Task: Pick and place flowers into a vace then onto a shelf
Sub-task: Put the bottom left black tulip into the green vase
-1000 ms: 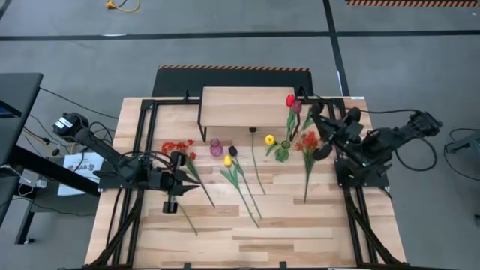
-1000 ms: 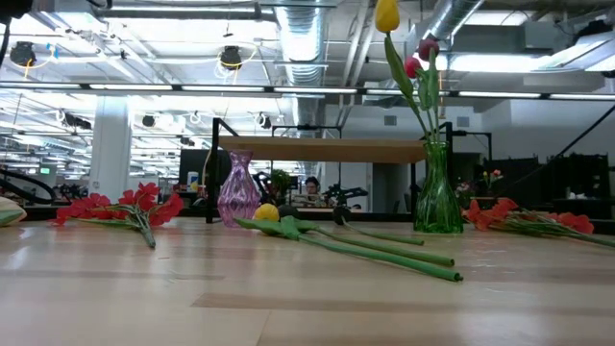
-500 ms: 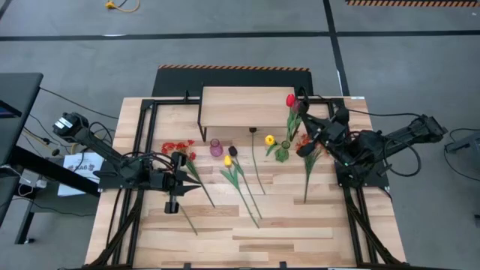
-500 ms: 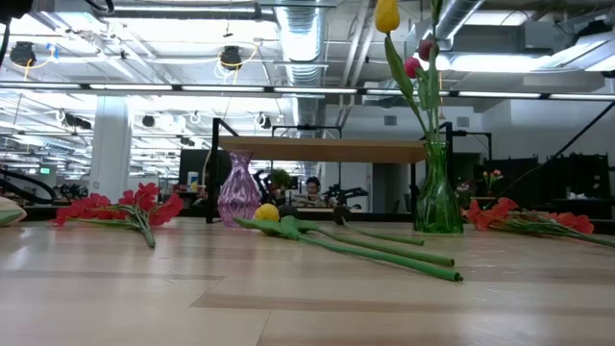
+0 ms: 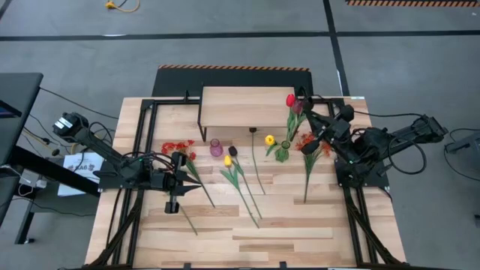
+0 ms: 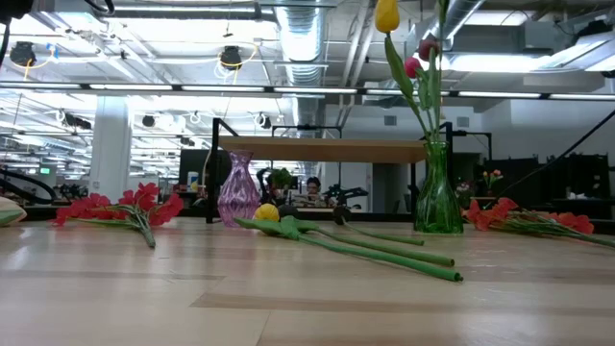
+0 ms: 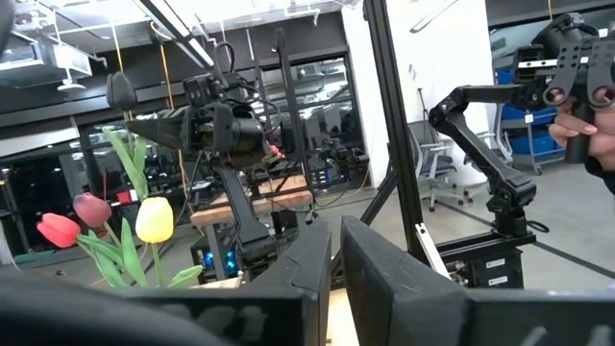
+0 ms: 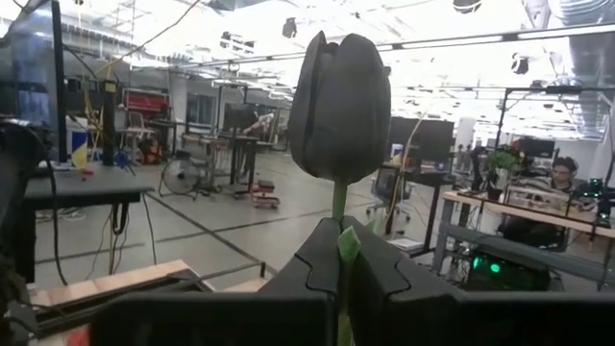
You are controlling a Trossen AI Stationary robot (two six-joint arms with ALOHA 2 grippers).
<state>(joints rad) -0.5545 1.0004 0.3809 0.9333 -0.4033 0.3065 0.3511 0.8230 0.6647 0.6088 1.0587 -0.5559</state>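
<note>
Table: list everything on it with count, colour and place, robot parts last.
shelf: one, light wood, far middle
green vase: one, right of centre, holding red, yellow and pink tulips
purple vase: one, empty, before the shelf
loose tulips: at least two, yellow and dark maroon, lying mid-table
blossom sprays: two, orange-red, one left, one right
dark tulip: one, in right gripper
left gripper: shut, left of centre
right gripper: shut on the stem, by the green vase
</note>
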